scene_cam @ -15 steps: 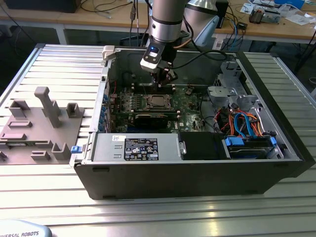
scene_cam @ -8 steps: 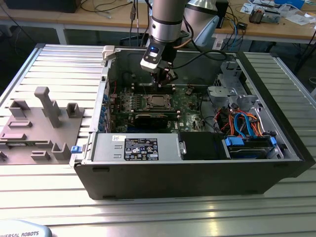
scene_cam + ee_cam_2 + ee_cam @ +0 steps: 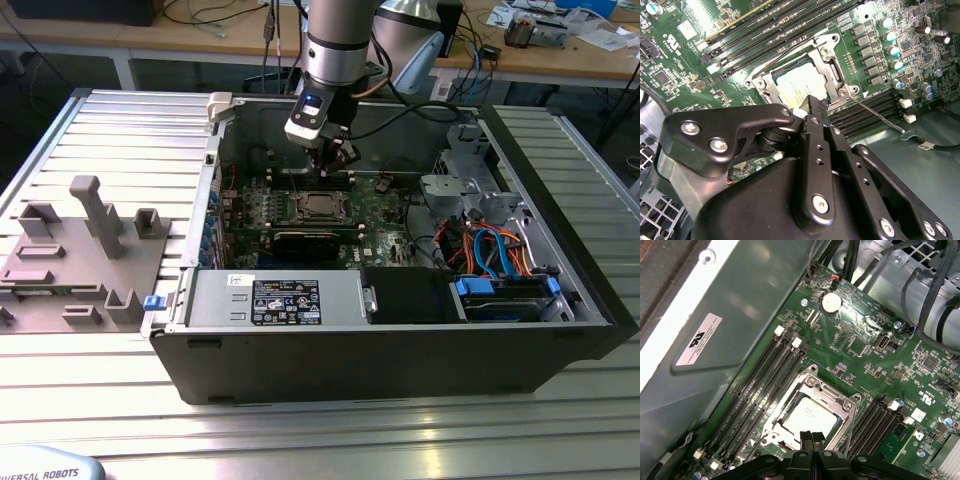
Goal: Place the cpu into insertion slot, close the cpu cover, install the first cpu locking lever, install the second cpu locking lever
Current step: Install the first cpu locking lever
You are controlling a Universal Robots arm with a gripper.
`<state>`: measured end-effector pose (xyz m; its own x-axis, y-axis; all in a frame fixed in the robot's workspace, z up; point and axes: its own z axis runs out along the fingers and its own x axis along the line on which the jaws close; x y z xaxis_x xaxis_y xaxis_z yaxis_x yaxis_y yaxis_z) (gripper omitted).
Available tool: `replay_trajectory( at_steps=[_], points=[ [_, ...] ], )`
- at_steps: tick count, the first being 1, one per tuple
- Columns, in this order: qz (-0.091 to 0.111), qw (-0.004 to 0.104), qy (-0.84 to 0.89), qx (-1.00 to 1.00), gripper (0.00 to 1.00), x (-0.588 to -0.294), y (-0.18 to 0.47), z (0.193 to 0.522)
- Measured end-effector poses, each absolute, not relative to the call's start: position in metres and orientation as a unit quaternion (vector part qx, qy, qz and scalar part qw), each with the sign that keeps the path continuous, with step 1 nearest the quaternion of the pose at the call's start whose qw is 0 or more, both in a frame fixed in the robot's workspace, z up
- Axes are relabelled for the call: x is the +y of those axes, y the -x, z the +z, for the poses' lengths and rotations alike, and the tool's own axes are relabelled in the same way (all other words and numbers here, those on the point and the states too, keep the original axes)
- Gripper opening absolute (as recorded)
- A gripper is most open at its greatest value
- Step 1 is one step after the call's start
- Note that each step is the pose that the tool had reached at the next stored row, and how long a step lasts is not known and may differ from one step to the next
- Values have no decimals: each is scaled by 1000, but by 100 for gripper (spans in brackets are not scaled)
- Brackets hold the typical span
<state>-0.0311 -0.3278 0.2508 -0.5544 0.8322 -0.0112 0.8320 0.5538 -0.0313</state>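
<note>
- Inside the open computer case point(image 3: 400, 350), the cpu point(image 3: 809, 415) lies in the insertion slot point(image 3: 812, 376) on the green board, framed by the cpu cover point(image 3: 842, 405).
- Over the chip's edge, the gripper point(image 3: 811, 436) hangs with its fingertips pressed together, holding nothing.

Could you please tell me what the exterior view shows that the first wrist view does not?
The exterior view takes in the whole open computer case, the grey fixture block at the exterior view's left and the arm. The first wrist view shows a round coin battery and a white label on the case wall. Both show the cpu framed by the cpu cover, with the gripper close above it.
</note>
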Motion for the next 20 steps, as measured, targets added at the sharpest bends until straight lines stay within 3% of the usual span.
replay_trajectory(
  at_steps=[20],
  points=[
    [16,2,465,-885,11,-328,31,251]
  ],
)
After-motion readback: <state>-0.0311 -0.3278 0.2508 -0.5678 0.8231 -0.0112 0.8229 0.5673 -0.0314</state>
